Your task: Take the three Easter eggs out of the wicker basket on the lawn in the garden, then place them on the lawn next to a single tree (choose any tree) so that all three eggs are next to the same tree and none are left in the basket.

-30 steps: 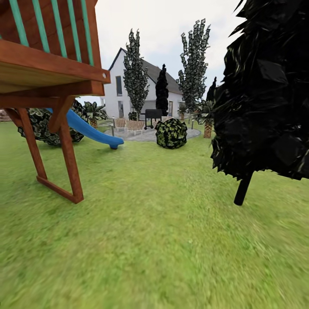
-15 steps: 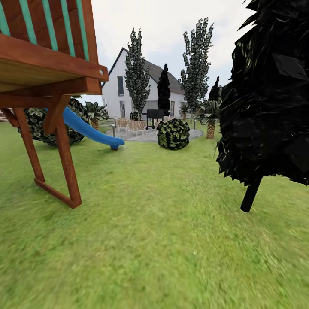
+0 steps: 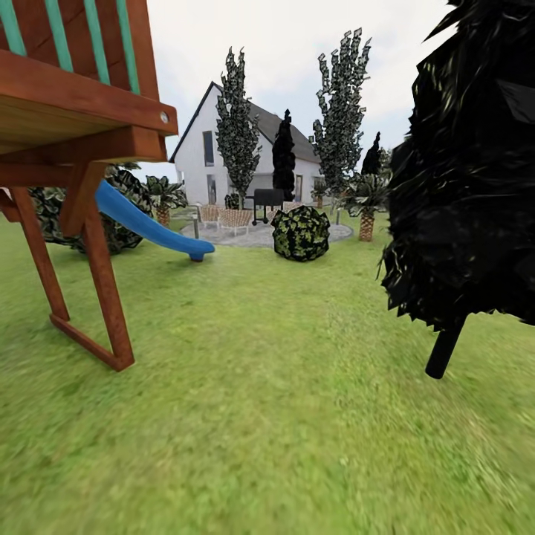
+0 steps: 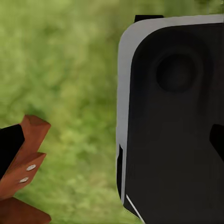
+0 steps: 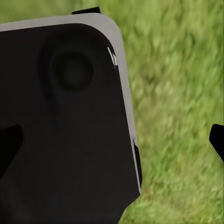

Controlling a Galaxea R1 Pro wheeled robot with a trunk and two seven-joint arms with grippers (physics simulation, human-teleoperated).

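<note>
Across the lawn [image 3: 282,386], a wooden play tower [image 3: 74,148] with a blue slide [image 3: 148,227] stands at left, a near-black tree [image 3: 464,193] close at right. Beyond, two pale-flecked trees [image 3: 236,126] flank the white house [image 3: 204,160] behind a round bush [image 3: 300,233]. Both wrist views show dark robot housing [image 4: 172,126] over grass; whether either gripper is spread or closed cannot be told.

On your left wrist camera, a big matte-black body panel [image 4: 172,126] has rounded corners and a pale grey rim, with a shallow round dimple pressed in near one corner. A thin white line marks its lower edge. Your right wrist camera gives you a matching black panel [image 5: 65,126]: same grey border, same round recess, and a small white fleck on the rim.
</note>
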